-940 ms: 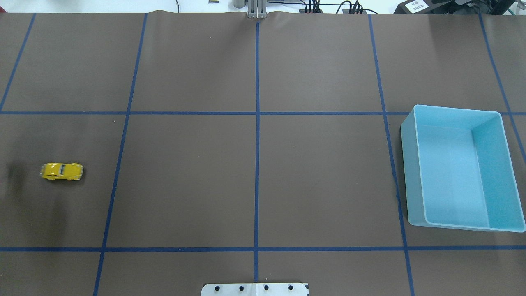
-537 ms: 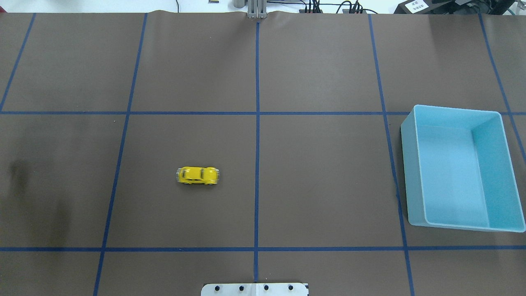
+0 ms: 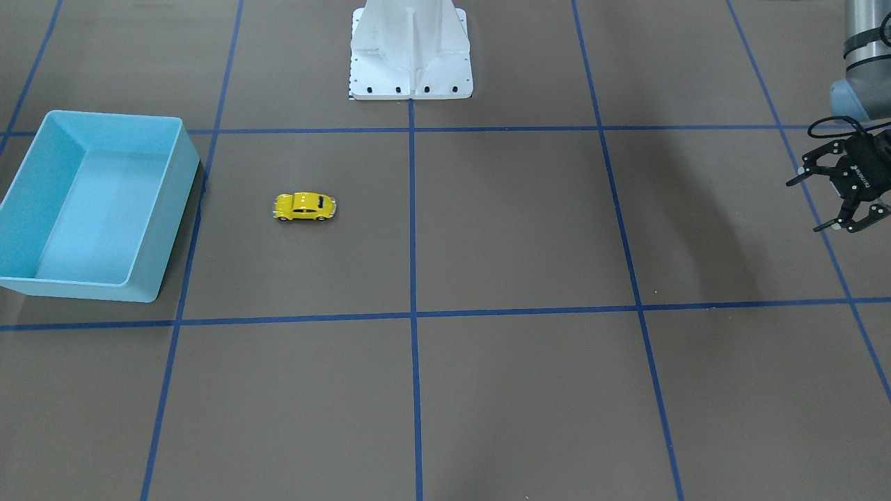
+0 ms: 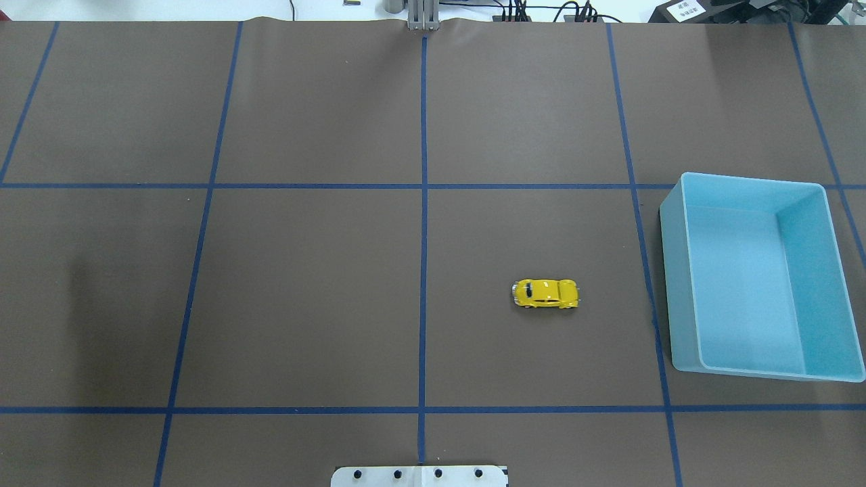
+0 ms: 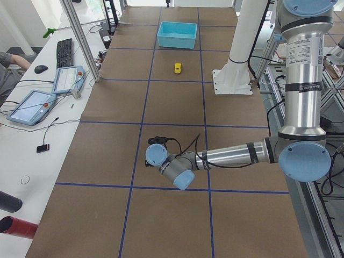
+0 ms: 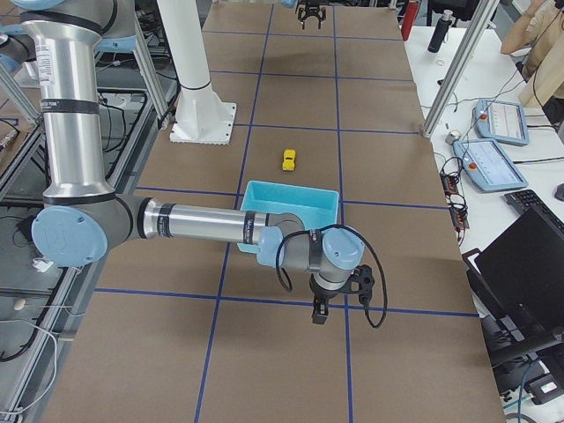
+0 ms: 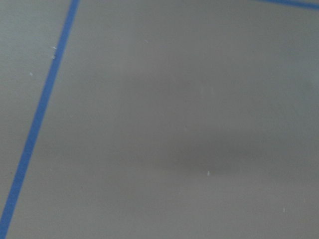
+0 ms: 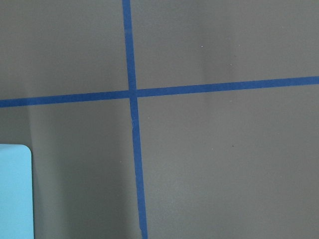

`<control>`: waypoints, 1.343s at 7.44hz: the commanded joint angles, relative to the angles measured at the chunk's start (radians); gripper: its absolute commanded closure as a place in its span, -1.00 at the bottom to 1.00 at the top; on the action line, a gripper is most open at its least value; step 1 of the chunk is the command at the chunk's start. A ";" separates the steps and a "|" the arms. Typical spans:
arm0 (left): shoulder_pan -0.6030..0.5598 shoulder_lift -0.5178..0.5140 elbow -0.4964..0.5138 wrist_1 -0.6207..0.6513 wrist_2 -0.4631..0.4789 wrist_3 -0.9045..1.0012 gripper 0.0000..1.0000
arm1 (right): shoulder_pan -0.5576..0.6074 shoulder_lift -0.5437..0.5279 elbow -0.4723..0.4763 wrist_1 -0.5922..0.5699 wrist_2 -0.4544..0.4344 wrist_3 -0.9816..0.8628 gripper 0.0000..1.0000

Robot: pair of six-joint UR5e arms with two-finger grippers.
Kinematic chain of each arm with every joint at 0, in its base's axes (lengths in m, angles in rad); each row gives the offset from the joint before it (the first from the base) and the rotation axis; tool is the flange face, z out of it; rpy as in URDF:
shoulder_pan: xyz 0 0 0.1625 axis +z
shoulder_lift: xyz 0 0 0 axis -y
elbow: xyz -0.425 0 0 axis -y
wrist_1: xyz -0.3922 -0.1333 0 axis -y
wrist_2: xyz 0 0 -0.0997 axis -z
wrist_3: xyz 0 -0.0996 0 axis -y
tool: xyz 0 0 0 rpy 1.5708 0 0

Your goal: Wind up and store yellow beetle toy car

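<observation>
The yellow beetle toy car (image 4: 546, 294) rolls alone on the brown mat, right of the centre line and a short way left of the light blue bin (image 4: 676, 284). It also shows in the front-facing view (image 3: 304, 207) and in both side views (image 5: 177, 67) (image 6: 288, 159). My left gripper (image 3: 807, 205) is open and empty above the table's far left end, far from the car. My right gripper (image 6: 319, 308) hangs just past the bin on the side away from the car; it is open.
The bin (image 3: 170, 209) holds nothing, and its corner shows in the right wrist view (image 8: 15, 189). The robot's white base (image 3: 411, 49) stands at the table's middle edge. Blue tape lines cross the mat. Operators' desks with tablets (image 5: 32, 105) flank the far side.
The car has rolled on its own from the table's left end to the right, across the centre line, and is still rolling toward the bin.
</observation>
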 commanded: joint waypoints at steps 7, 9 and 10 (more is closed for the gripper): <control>-0.038 -0.025 -0.011 0.062 0.117 -0.792 -1.00 | 0.000 0.002 0.023 0.003 -0.002 -0.003 -1.00; -0.098 -0.047 -0.131 0.403 0.123 -0.781 -1.00 | -0.011 0.030 0.030 0.081 0.000 -0.002 -1.00; -0.123 -0.048 -0.161 0.482 0.156 -0.778 -1.00 | -0.037 0.029 0.046 0.171 0.000 -0.011 -1.00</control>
